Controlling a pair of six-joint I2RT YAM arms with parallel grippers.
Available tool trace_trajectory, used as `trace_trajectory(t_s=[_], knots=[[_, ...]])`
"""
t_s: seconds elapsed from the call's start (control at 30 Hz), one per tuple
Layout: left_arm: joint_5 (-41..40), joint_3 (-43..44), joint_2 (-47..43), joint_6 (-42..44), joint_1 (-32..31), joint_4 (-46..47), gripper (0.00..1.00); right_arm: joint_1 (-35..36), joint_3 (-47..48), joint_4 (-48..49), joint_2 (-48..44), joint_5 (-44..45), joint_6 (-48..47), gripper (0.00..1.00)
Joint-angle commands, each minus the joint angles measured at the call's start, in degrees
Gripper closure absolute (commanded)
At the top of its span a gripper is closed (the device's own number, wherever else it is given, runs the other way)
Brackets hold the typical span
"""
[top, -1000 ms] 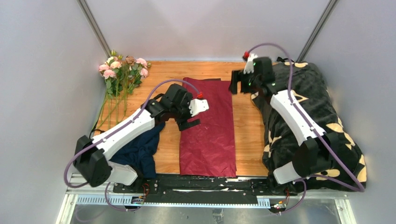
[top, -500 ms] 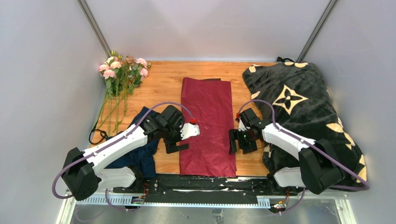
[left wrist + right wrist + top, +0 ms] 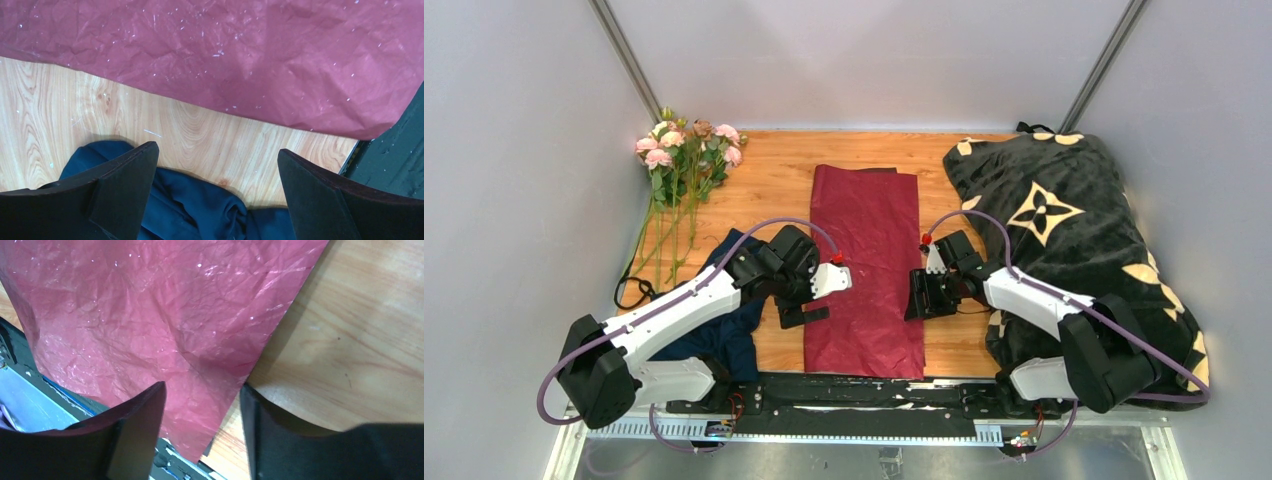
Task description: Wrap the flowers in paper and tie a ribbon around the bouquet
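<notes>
Right gripper (image 3: 921, 296) is moving in over the paper (image 3: 869, 250) at its right edge, forearm low; its jaws are narrowing astride that edge, with a gap still showing and nothing pinched yet. The sheet's near corner is nudging leftward, so a lift or fold is probably starting. Left gripper (image 3: 799, 312) is hovering spread wide, empty, beside the left edge above the navy cloth (image 3: 724, 325). Flowers (image 3: 686, 150) are lying far left, unwrapped.

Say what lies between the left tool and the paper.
A bare strip of wooden table, shown in the left wrist view. The open left tool hangs over the blue cloth, short of the paper.
</notes>
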Motion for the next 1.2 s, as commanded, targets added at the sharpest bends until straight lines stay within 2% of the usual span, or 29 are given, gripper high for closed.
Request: trace_trajectory(t_s=[0.0,0.17,0.2,0.3,0.43,0.5,0.67,0.73,0.83,0.93,1.0,1.17], knots=[[-0.5,-0.6,-0.8,-0.3,-0.3,0.6,0.00,-0.2,1.3,1.6,0.1,-1.5,-2.0,0.51],[-0.2,-0.9,-0.7,-0.3,-0.3,1.1,0.00,-0.1,0.8,3.5,-1.8,-3.1,-0.7,0.71],[-0.2,-0.9,-0.7,-0.3,-0.3,1.4,0.00,-0.2,0.2,5.0,-1.8,-3.9,0.1,0.72],[-0.1,-1.0,-0.1,-0.3,-0.3,2.0,0.00,-0.1,-0.1,8.9,0.0,-5.9,1.5,0.69],[0.2,-1.2,0.1,-0.2,-0.5,1.3,0.00,-0.2,0.9,8.1,1.7,-4.4,1.4,0.68],[0.2,-0.7,-1.1,0.9,-3.3,-1.2,0.00,-0.1,0.7,7.6,1.2,-3.9,1.6,0.67],[-1.1,-4.0,-5.7,5.7,-15.9,-1.1,0.00,-0.2,0.0,9.3,3.3,-3.1,4.1,0.61],[-0.9,-4.6,-4.7,6.7,-17.4,-0.8,0.00,-0.2,-0.1,9.1,4.7,-1.1,5.5,0.59],[-2.6,-5.6,-2.6,7.6,-17.5,-0.2,0.00,-0.2,-0.7,9.2,4.7,2.2,7.3,0.50],[-2.6,-6.6,-1.6,7.8,-17.7,0.6,0.00,-0.2,-0.7,11.2,4.9,1.3,7.7,0.43],[-2.0,-7.0,-1.5,7.9,-17.7,0.9,0.00,-0.2,-0.4,12.2,5.7,0.1,7.3,0.44],[-2.6,-7.7,-1.4,7.0,-17.7,2.7,0.00,-0.3,-0.6,16.6,7.2,-5.3,7.9,0.53]])
